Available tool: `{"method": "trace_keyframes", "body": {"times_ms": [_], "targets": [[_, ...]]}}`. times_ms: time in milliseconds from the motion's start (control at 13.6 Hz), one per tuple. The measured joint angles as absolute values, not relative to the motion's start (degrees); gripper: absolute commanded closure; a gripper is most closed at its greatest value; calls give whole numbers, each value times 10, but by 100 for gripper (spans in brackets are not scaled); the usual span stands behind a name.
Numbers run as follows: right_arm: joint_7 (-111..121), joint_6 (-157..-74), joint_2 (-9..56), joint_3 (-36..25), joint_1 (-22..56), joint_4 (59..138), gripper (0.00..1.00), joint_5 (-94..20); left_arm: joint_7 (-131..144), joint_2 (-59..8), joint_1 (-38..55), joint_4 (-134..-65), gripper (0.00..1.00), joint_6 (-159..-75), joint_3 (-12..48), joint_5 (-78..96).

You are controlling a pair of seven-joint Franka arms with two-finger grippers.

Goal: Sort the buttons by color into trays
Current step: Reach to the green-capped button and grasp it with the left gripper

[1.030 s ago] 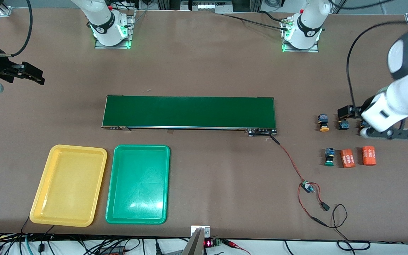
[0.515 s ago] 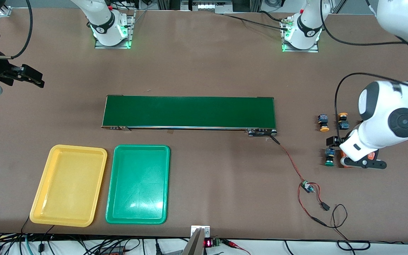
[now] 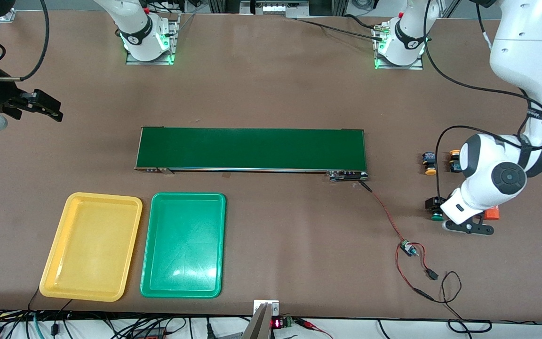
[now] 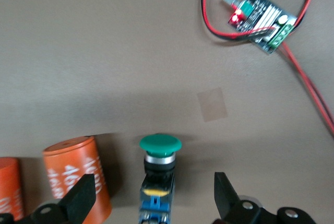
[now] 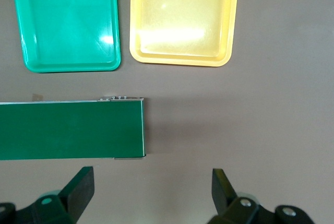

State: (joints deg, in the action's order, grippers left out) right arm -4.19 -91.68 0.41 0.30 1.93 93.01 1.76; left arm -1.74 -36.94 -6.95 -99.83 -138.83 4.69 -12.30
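High front camera facing robots, wrist cameras looking straight down, trays (image 3: 184,245) shared with right wrist.

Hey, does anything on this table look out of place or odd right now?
Mostly tidy. Oddities: orange cylinders printed "4680" lie beside the green-capped push-button switch, though they are not buttons, and a small circuit board on loose red-and-black wires sprawls nearer the front camera.

The left gripper (image 4: 151,195) hangs open over a green-capped button (image 4: 159,151) lying on the brown tabletop (image 4: 104,51), one finger (image 4: 81,198) on each side of it. An orange cylinder (image 4: 78,174) lies just beside the button. A small circuit board (image 4: 259,19) with red wires (image 4: 308,83) sits well apart.
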Motion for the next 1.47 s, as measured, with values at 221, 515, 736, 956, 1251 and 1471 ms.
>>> {"method": "trace_keyframes", "body": {"times_ms": [221,515,736,956,1251,1471], "targets": [[-42,-917,4,3,20,930,0,16,-17,-378,-77,-1032,56,-1452,47,-123],[-42,-917,4,3,20,930,0,7,-18,-378,-77,-1043,77,-1454,47,-123],[-42,-917,4,3,20,930,0,7,-18,-376,-77,-1044,82,-1438,49,-123],[-42,-917,4,3,20,930,0,7,-17,-353,-76,-1011,81,-1333,69,-123],[-43,-917,4,3,20,931,0,6,21,-298,-73,-970,81,-1188,145,-122],[-43,-917,4,3,20,931,0,6,135,-273,-71,-980,80,-1109,236,-114]]}}
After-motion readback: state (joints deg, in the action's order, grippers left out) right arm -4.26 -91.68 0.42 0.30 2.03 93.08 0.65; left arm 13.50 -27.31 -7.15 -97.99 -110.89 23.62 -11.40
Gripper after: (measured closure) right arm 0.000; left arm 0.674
